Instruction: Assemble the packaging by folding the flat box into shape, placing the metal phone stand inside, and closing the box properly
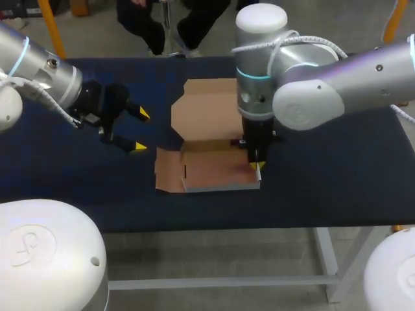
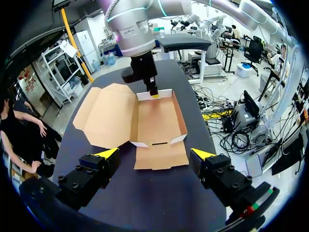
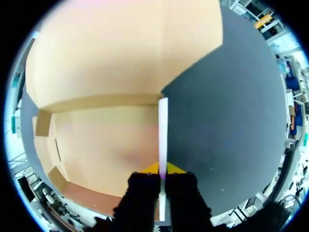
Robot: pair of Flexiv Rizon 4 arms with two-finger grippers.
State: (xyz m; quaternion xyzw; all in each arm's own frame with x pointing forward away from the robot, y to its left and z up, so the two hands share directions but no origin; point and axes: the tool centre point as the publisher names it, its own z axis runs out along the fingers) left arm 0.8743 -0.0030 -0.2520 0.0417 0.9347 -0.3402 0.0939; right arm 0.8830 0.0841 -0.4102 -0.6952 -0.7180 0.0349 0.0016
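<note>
Cardboard box point(image 1: 217, 170), half-formed, centre of the table point(image 1: 78, 188).
We see the brown tray open upward, white-faced walls standing; lid point(image 1: 206, 110) lies flat toward 12 o'clock, one flap point(image 1: 167, 172) flat at 9 o'clock.

Bright, even overhead light fills the head view. The box point(image 1: 214, 170) throws only a faint, soft shadow on the dark table point(image 1: 65, 188), and the right arm point(image 1: 311, 91) at 2 o'clock carries pale highlights. The left wrist view shows the cardboard evenly lit. In the right wrist view the right fingers point(image 3: 140, 195) sit dark against glowing cardboard.
</note>
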